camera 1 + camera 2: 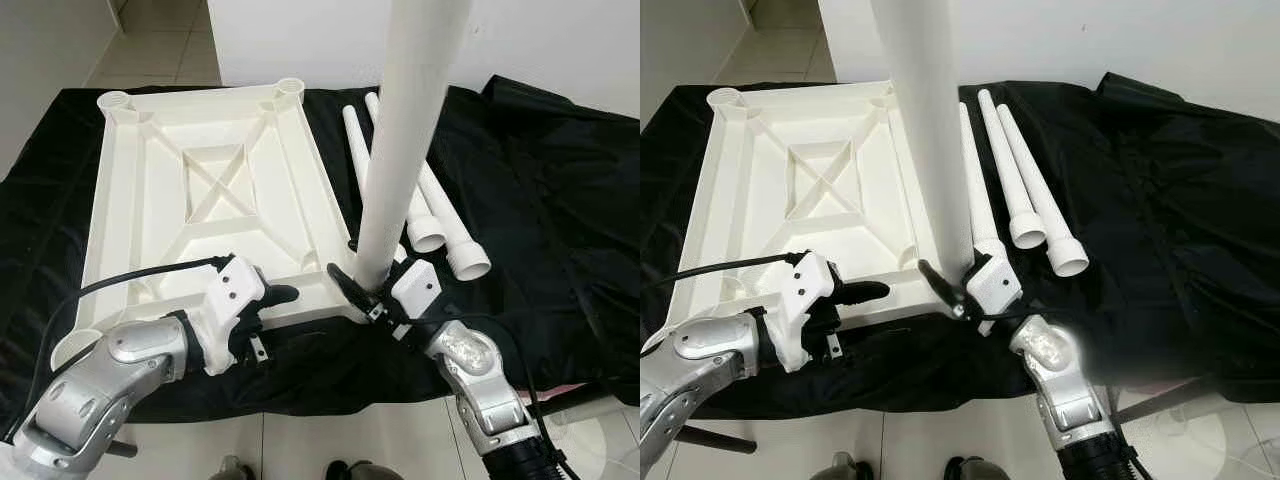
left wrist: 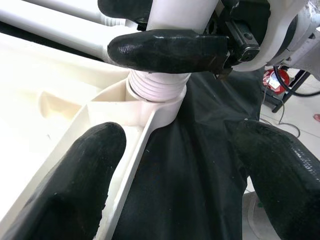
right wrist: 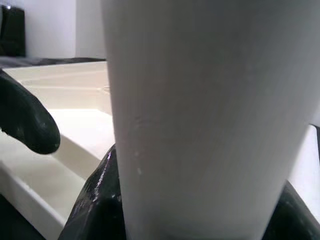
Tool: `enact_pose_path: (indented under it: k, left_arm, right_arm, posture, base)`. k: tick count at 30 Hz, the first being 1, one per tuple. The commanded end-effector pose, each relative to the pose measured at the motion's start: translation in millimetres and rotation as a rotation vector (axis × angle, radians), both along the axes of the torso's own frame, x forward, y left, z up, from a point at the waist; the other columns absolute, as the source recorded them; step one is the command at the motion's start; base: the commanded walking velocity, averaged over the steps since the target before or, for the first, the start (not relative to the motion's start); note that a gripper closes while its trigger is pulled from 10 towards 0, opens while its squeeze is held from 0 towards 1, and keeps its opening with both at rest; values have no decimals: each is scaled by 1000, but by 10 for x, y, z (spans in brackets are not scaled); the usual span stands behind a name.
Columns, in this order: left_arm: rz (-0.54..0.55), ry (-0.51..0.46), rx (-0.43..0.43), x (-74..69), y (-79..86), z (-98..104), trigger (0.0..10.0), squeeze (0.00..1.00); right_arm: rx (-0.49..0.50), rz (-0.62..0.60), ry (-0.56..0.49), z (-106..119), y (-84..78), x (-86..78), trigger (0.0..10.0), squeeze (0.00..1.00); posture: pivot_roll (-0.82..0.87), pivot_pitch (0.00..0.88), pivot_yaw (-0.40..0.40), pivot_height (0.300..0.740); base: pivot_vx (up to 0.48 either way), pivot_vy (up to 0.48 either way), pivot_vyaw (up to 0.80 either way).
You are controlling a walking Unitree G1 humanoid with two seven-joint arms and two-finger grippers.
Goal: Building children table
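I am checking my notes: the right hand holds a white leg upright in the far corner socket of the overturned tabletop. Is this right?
Not quite. The right hand holds the white leg upright in the near corner socket of the overturned tabletop, as the left eye view shows.

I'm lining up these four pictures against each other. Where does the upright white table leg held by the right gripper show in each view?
Left eye view: upright white table leg, right of centre, in the right gripper.
Right eye view: centre-left.
Left wrist view: its threaded end enters the corner socket.
Right wrist view: close up.
Shared landmark: the upturned tabletop.
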State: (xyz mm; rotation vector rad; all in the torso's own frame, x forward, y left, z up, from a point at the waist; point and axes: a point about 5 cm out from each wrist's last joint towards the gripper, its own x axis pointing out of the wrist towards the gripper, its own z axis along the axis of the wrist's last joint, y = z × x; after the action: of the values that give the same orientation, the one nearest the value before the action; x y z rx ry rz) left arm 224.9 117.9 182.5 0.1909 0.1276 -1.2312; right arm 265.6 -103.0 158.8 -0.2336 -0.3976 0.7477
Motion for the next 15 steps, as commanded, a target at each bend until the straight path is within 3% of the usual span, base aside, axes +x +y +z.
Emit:
enact_pose_path:
  k: [1,2,5,15]
  left_arm:
    - [-15,-11,13,-16,-3,33,10000,0]
    - [-17,-10,14,-15,-5,34,10000,0]
    - [-20,-10,19,-13,-1,34,10000,0]
    - [-15,-12,24,-9,12,42,10000,0]
  right_arm:
    - [5,3,111,-193,-3,-23,10000,0]
    - [64,-13,148,-195,-17,-1,10000,0]
    - [121,-47,216,-243,-50,51,10000,0]
    - [63,-104,281,-276,-56,153,10000,0]
  posture:
    - [-6,154,-24,740]
    - [-6,152,-23,740]
    - [-3,149,-19,740]
    - [0,154,-14,740]
  base:
    - [0,0,0]
    - [0,0,0]
    - [0,0,0]
    - [0,0,0]
